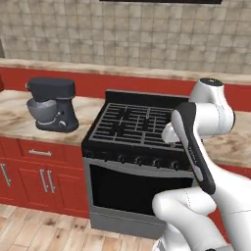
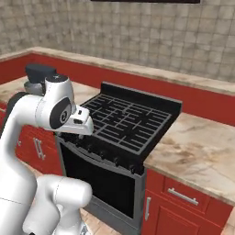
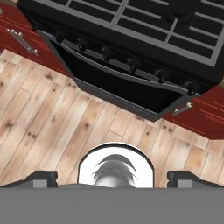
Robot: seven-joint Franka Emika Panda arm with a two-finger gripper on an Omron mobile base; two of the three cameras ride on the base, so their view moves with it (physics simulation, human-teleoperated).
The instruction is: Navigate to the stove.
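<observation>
The stove point(image 1: 137, 147) is seen directly ahead of the base, set into a run of red cabinets point(image 1: 34, 171) between two stretches of marbled table point(image 2: 197, 151); its black grid-like burner grates point(image 2: 128, 121) are shown on top, a row of dark knobs point(image 1: 139, 160) along the front edge, and the dark oven door point(image 3: 118, 85) with a grey panel beneath it; in the hand view the range is seen from above and in front, its knobs point(image 3: 133, 64) ranged along the upper part of the picture, with the light wooden floor point(image 3: 52, 118) spread below it. A dark stand mixer point(image 1: 51, 104) with a grey bowl is placed on the table to the left of the stove, apart from it; a red backsplash strip point(image 1: 122, 83) and a beige tiled wall point(image 1: 127, 34) are seen behind. The white arm point(image 1: 201, 147) is folded up in front of the range, its upper joint raised beside the grates. The pincer point(image 3: 112, 177) is pointed down toward the floor in front of the oven door; only the two dark tips point(image 3: 41, 178) are visible at the lower edge of the hand view, set wide apart, so the pincer is taken as spread, with nothing held between them.
</observation>
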